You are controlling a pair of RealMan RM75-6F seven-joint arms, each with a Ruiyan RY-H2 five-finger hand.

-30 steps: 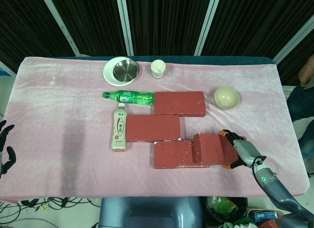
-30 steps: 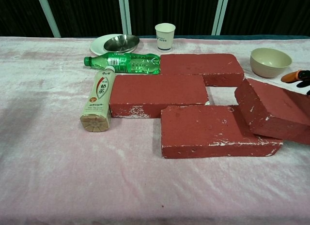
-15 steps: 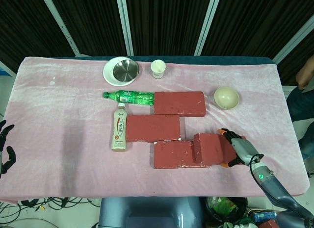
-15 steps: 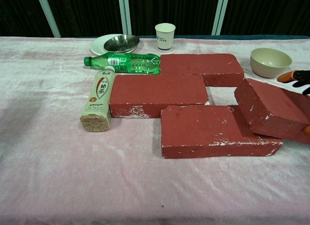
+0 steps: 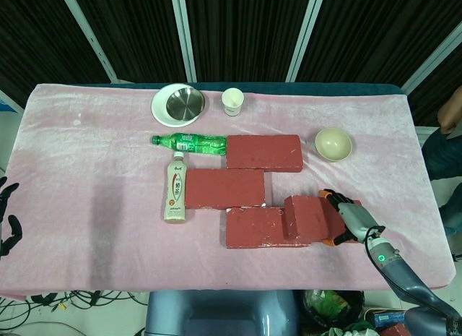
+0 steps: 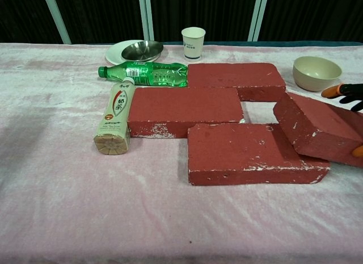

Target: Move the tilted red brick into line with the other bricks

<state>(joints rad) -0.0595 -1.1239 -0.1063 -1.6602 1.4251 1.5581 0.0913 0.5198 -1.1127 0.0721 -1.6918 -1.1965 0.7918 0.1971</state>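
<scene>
Now: tilted brick (image 5: 309, 217) leans on right end of front brick (image 5: 258, 227), bench's (image 5: 94, 177) right side | right hand (image 5: 345, 219) grips its right end, fingers (image 6: 342, 91) wrapped | left hand (image 5: 7, 219) at left edge, fingers spread, holding nothing

Two bottles (image 6: 142, 74), plate (image 6: 122, 50), cup (image 6: 193, 43), bowl (image 6: 315, 72).

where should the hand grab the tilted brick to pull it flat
By its lowered right end, coming from the right. The tilted red brick leans with its left end propped on the front brick, and the right end rests on the table. The right hand already wraps that end.
</scene>
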